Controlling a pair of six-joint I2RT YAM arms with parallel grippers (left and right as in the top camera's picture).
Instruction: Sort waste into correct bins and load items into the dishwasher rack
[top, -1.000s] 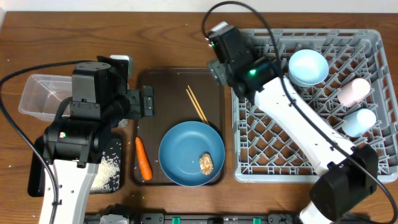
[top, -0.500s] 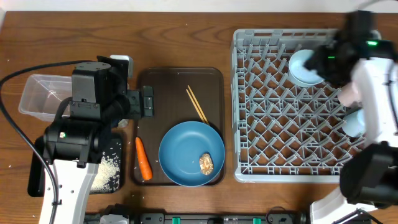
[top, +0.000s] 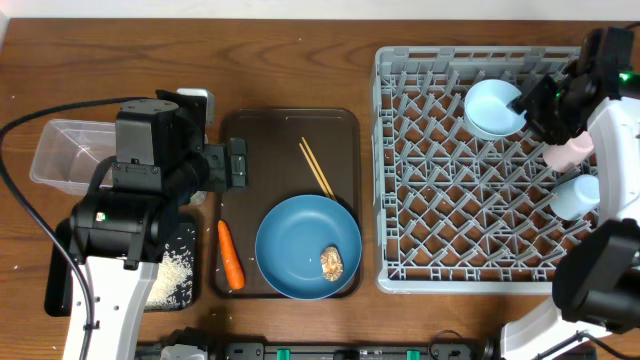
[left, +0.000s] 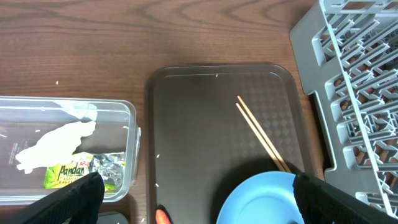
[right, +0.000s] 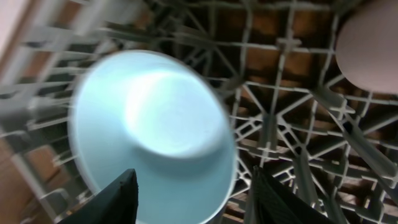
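Since the pale blue bowl (right: 152, 134) leans on its edge among the pegs of the dishwasher rack (right: 280, 124), it looks set there to drain. The right gripper (right: 196, 199) hovers over it with its fingers spread and nothing clamped. The bowl's lower rim lies just ahead of the fingertips, and the pale pink cup (right: 370, 50) sits off to one side, past the finger nearest it. That view is blurred, so contact with the rim cannot be judged. The left gripper (left: 208, 208) is likewise spread wide and empty above the dark brown serving tray (left: 199, 124). The chopsticks (left: 261, 134) lie ahead of and between its fingers, and the dark blue plate (left: 261, 199) lies close to the rack-side finger. Ahead of the other finger stands the clear tub (left: 130, 124), holding the crumpled white napkin (left: 56, 143) and the green-yellow wrapper (left: 68, 175), so it probably serves as the dry-waste bin. The carrot (top: 230, 255) and food lump (top: 332, 262) remain unsorted. On the wrapper, "Pandan" can be read; its smaller print is too fine to make out.
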